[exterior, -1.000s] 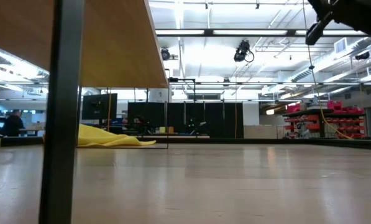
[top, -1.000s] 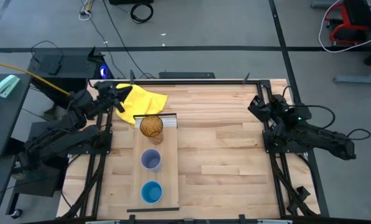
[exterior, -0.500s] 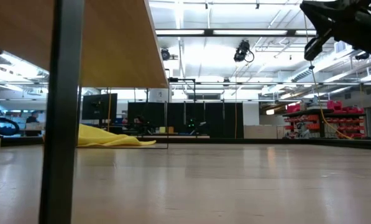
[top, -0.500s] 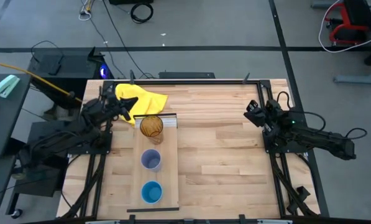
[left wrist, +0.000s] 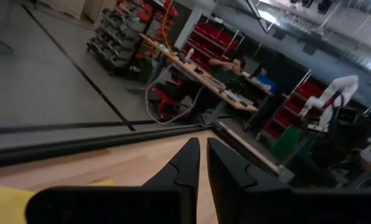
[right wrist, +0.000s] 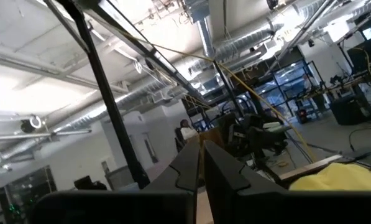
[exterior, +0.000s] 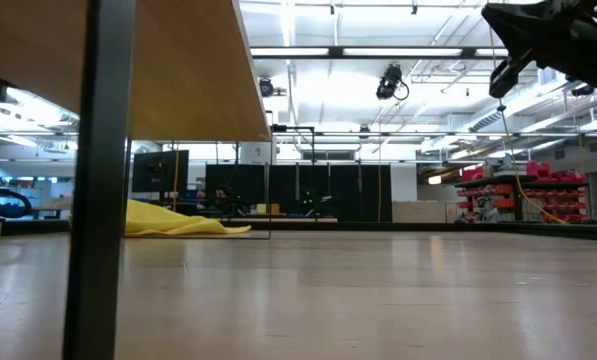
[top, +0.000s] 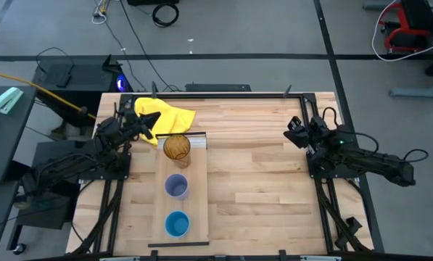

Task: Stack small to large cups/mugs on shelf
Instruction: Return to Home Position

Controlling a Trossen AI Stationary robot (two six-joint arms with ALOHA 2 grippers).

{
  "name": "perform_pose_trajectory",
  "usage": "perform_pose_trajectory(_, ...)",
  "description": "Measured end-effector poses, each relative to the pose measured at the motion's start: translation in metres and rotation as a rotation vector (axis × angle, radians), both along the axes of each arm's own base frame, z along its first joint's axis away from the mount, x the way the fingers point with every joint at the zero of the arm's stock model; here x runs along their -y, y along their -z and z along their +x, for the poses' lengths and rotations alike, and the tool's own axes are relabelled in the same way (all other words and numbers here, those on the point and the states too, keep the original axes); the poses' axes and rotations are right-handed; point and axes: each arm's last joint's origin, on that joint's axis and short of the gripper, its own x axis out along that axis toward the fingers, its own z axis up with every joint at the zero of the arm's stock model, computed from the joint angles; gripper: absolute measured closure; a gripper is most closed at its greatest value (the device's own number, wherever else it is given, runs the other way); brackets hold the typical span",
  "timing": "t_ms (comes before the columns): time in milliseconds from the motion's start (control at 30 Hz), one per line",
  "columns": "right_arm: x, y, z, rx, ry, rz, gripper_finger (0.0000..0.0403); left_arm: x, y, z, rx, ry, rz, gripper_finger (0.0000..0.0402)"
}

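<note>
Three cups stand upright in a row on the shelf (top: 196,190), a long pale board at the table's left: an amber cup (top: 177,148) farthest, a lavender-blue cup (top: 176,186) in the middle, and a bright blue cup (top: 177,223) nearest. The shelf's ridged white strip (top: 194,138) is at its far end. My left gripper (top: 148,127) is shut and empty, raised by the yellow cloth (top: 167,114), left of the amber cup. My right gripper (top: 290,135) is shut and empty, raised near the table's right edge. The cups do not show in either wrist view.
The yellow cloth lies crumpled at the table's far left corner, and also shows in the low view (exterior: 178,222). Bare slatted tabletop (top: 252,174) spreads between the shelf and the right arm. My right arm shows in the low view (exterior: 543,30), above the table. People show in the room beyond.
My left gripper has moved a little lower. My right gripper still points toward the table's left, and has come slightly nearer. The cups have stayed in place.
</note>
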Motion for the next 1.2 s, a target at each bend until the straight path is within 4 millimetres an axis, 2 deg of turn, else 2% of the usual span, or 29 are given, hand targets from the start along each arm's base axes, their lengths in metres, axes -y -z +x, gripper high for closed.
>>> perform_pose_trajectory(267, 0.000, 0.004, 0.002, -0.045, 0.004, -0.035, 0.0374, 0.000, 0.000, 0.000, -0.047, -0.004, 0.067, 0.0376)
perform_pose_trajectory(467, 0.000, 0.004, 0.002, -0.048, -0.022, -0.031, 0.0374, 0.004, -0.017, -0.007, 0.064, -0.016, 0.194, 0.0372)
perform_pose_trajectory(800, -0.001, 0.004, 0.002, -0.048, -0.026, -0.033, 0.0374, 0.010, -0.021, -0.016, 0.108, -0.025, 0.226, 0.0371)
perform_pose_trajectory(1200, -0.001, 0.004, 0.002, -0.047, -0.024, -0.038, 0.0374, 0.014, -0.014, -0.022, 0.054, -0.025, 0.191, 0.0372)
